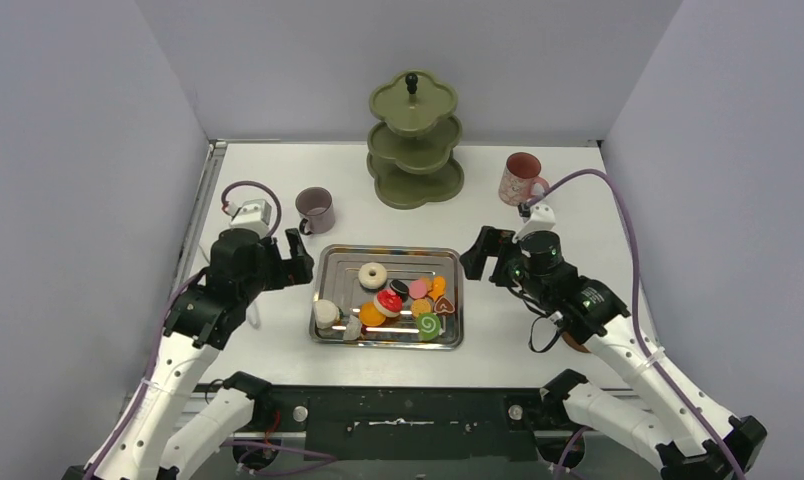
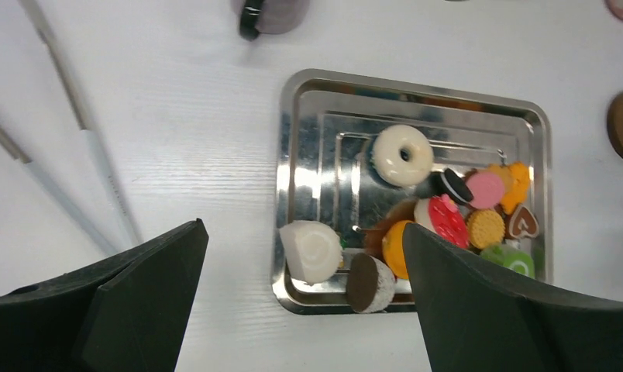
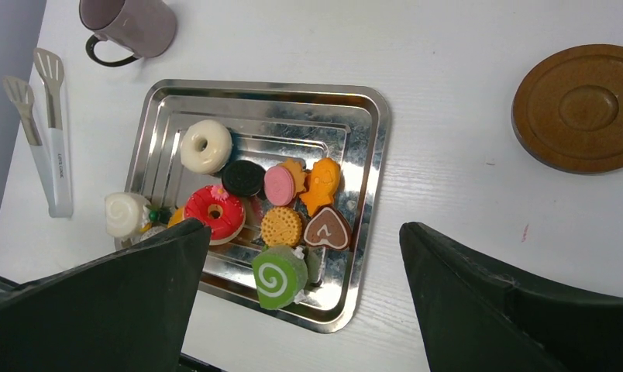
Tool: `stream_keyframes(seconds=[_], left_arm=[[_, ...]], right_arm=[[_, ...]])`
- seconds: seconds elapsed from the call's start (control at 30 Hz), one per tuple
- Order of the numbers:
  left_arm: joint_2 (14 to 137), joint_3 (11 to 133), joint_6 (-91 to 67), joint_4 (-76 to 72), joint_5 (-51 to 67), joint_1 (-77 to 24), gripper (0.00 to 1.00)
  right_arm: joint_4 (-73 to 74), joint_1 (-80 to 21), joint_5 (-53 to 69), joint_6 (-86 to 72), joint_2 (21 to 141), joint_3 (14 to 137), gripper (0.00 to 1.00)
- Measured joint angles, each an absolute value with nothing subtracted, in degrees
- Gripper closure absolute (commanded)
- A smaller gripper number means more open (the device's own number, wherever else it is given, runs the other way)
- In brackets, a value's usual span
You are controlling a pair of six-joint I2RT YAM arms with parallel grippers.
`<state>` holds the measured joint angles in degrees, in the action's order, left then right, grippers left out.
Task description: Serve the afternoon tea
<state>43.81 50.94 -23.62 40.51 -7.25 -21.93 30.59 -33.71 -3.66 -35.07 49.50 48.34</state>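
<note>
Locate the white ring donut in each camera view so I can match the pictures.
Top external: white donut near picture centre, in the far half of the steel tray, left of its middle.
Left wrist: white donut right of picture centre, upper middle of the tray.
Right wrist: white donut left of picture centre, upper left of the tray.
Shared landmark: the steel tray it lies in.

Setting: robotics lab test cell, staged tabletop.
White table (image 1: 278, 180) boxed by plain grey panels (image 1: 78, 150) at 9, 12 and 3 o'clock. Left arm (image 1: 193, 345) and right arm (image 1: 628, 350) bolted to a black base rail (image 1: 408, 410) at 6 o'clock, with purple cables (image 1: 634, 260) hanging loose. Props are toy sweets (image 1: 418, 300) on a steel tray (image 1: 388, 250) at centre.
</note>
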Motion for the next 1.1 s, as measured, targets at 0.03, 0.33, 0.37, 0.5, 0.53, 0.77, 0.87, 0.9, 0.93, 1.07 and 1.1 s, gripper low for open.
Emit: stream_keyframes(seconds=[0.03,0.33,0.37,0.5,0.53,0.77,0.87,0.9,0.93,1.07,1.1], left_arm=[[44.38,50.94,-23.9,40.91,-8.43,-20.97,0.03],[54.06,52.6,-29.56,47.22,-13.37,-3.14,0.06],[54.37,52.53,-30.59,47.59,-13.17,-0.43,0.08],[54.65,50.63,-34.92,47.29,-13.02,8.62,0.09],[55.02,50.11,-35.59,47.33,-13.13,9.69,0.09],[66.98,49.3,-38.44,45.65,-13.74,12.03,0.09],[72.79,49.5,-39.0,44.31,-13.93,12.34,0.1],[74.76,49.65,-39.27,43.88,-14.15,12.4,0.1],[76.71,49.91,-39.53,43.64,-14.44,12.47,0.1],[83.33,51.92,-40.1,43.22,-15.86,12.56,0.11],[84.71,52.51,-40.07,43.07,-15.94,12.56,0.12]], right_arm=[[30.63,-33.71,-3.66,-34.89,49.12,48.34,0.0],[29.41,-33.71,-3.2,-32.77,43.79,46.83,0.0],[29.32,-33.71,-3.01,-32.4,43.57,46.81,0.0],[29.08,-33.71,-2.48,-31.11,43.53,46.81,0.0],[29.12,-33.71,-2.5,-30.81,43.53,46.81,0.0],[30.22,-33.71,-2.85,-30.48,44.14,46.81,0.0],[30.41,-33.71,-2.98,-30.48,44.58,46.81,0.0],[30.52,-33.71,-3.03,-30.48,44.62,46.81,0.0],[30.52,-33.71,-3.05,-30.46,44.58,46.81,0.0],[30.48,-33.71,-3.16,-30.15,43.79,46.81,0.0],[30.46,-33.71,-3.16,-29.98,43.44,46.81,0.0]])
